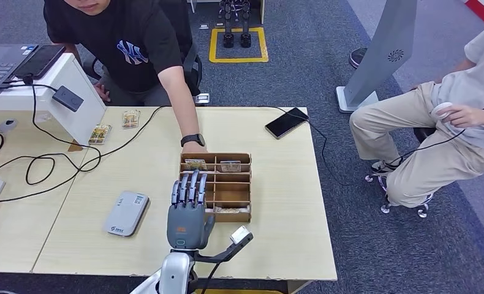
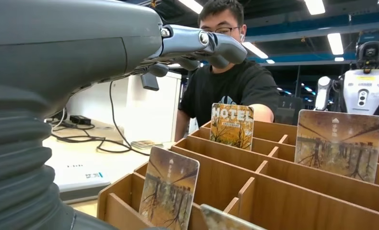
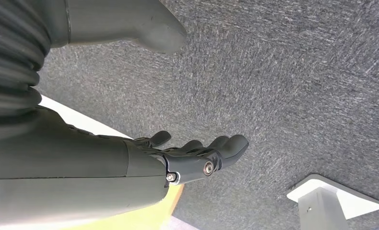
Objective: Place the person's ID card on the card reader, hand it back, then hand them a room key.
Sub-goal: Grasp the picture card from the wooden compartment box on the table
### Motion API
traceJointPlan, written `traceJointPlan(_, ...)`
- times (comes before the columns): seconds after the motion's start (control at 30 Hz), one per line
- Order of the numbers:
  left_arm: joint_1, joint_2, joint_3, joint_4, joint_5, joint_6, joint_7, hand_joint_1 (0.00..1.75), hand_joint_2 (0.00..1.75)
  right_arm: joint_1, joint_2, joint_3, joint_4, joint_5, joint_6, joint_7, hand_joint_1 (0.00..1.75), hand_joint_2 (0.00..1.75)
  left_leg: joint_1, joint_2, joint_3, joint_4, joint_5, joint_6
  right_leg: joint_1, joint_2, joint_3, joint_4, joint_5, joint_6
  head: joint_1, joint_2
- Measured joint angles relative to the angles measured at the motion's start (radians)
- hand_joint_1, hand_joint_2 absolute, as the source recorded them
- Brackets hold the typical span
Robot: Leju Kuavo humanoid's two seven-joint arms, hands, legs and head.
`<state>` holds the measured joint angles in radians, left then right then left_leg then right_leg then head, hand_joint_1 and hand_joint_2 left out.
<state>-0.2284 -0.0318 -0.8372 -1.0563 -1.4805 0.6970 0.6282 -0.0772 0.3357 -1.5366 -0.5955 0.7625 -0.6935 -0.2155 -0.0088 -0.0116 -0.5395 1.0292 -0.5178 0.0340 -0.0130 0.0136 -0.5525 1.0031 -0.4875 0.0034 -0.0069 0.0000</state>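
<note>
The card reader point(image 1: 127, 213) is a flat, pale grey box with rounded corners, lying on the table near the front, left of the wooden tray point(image 1: 216, 187). Nothing rests on it. The room keys are picture cards standing upright in the tray's slots: two in the far row point(image 1: 195, 164) point(image 1: 230, 166), one marked HOTEL point(image 2: 231, 125), and two in near slots point(image 2: 169, 193).
</note>
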Motion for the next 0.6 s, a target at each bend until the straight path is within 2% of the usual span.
traceJointPlan(0.6,-0.027,0.023,-0.001,0.044,0.0,0.005,0.012,0.0,1.75,0.0,0.0,0.0,0.0,-0.009,0.0,-0.005,0.0,1.75,0.0,0.0,0.0,0.0,0.0,0.0,0.0,0.0,0.001,0.0,0.0,0.0,0.0,0.0)
